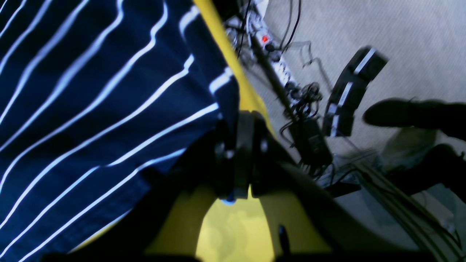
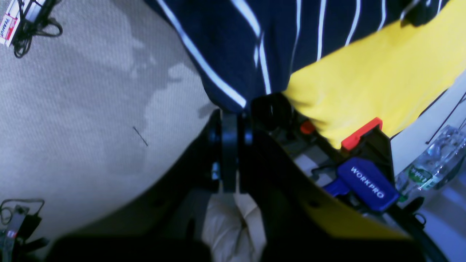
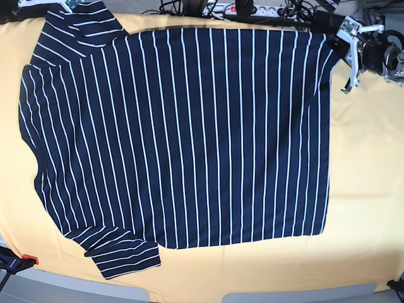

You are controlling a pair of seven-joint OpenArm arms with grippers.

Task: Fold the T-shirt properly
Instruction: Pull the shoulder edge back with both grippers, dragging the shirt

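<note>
The T-shirt [image 3: 183, 136] is spread over the yellow table [image 3: 366, 189], its far side held up by both pincers, with the white stripes running from the far edge to the near edge in the base view. It covers most of the table. One sleeve is at the near left and the other at the far left corner.

In the left wrist view, the left pincer [image 1: 242, 153] is clenched at the edge of the T-shirt [image 1: 91, 120], beside the table border [image 1: 233, 69]. The fabric reaches the closed jaws and is pinched between them. On the grey carpet [image 1: 400, 43] behind it lies a white power strip [image 1: 276, 62] with a red switch light and many black cables.

In the right wrist view, the right pincer [image 2: 229, 145] is also clenched, and a corner of the T-shirt [image 2: 255, 43] hangs just above it over the table edge [image 2: 364, 91]. It grasps the cloth. A blue clamp handle [image 2: 367, 183] with the white word "WORKPRO" sits at the table edge, with an orange-red lever [image 2: 360, 133] above it. A clear plastic bottle [image 2: 433, 160] with a green label lies further right; its writing is not readable.
</note>
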